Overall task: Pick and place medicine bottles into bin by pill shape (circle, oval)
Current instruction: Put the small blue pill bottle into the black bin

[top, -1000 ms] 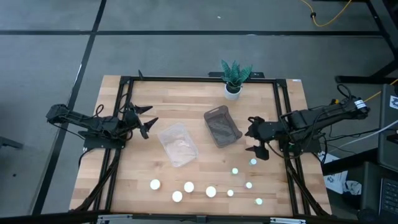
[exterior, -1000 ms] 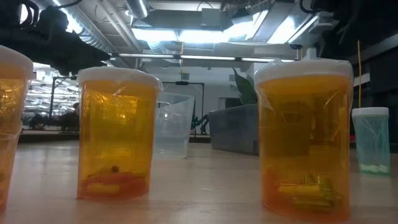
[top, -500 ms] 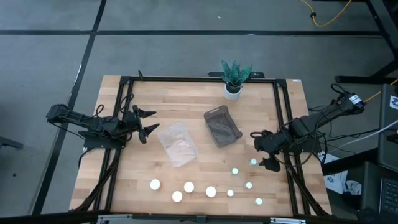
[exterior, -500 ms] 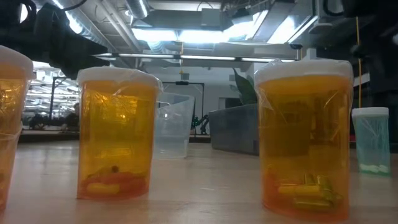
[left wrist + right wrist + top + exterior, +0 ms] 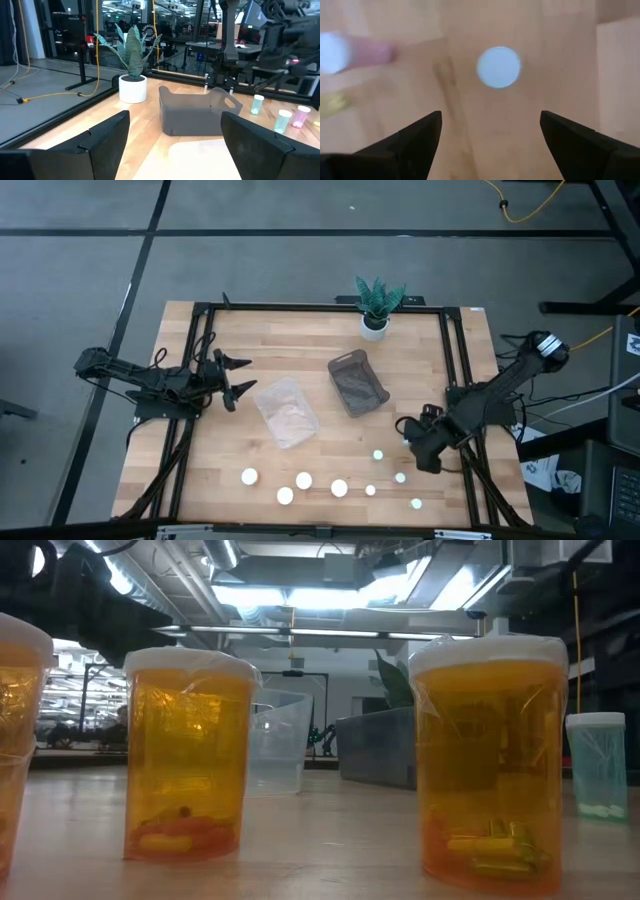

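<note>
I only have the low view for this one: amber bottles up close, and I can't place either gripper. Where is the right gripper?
Observer: The right gripper is open above the small bottles on the table's right side.
Operator: Is it lined up on one?
Observer: Its wrist view looks straight down on a single white cap, just ahead of its open fingers.
Operator: And the left one?
Observer: The left gripper is open beside the clear tray, holding nothing.
</note>
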Controlling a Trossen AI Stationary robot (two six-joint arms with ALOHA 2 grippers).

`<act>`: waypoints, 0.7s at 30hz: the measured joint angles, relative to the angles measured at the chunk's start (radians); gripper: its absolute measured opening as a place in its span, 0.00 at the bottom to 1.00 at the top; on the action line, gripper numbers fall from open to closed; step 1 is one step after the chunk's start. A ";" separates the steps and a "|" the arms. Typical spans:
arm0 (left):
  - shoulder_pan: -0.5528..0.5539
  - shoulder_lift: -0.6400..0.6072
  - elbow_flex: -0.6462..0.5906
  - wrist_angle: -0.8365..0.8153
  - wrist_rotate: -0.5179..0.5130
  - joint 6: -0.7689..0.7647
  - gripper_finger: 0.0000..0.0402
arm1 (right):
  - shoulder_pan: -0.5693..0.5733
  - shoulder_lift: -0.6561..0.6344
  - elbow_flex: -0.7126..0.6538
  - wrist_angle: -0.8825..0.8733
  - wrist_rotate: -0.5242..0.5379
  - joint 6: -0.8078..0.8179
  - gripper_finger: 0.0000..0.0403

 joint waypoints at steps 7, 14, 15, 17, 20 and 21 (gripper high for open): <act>0.000 0.000 0.000 0.000 0.018 0.000 0.76 | -0.008 0.116 0.000 0.076 0.000 0.053 0.84; 0.000 0.000 0.000 0.000 0.018 0.000 0.76 | -0.064 0.128 -0.001 0.132 0.035 0.076 0.84; 0.000 0.000 0.000 0.000 0.018 0.000 0.76 | -0.073 0.127 -0.001 0.131 0.041 0.078 0.84; 0.000 0.000 0.000 -0.001 0.018 0.001 0.76 | -0.089 0.126 0.000 0.135 0.042 0.078 0.84; 0.000 0.000 0.000 -0.002 0.018 0.001 0.76 | -0.101 0.126 -0.001 0.134 0.042 0.078 0.81; 0.000 0.000 0.000 -0.002 0.018 0.001 0.76 | -0.102 0.126 0.000 0.134 0.042 0.078 0.79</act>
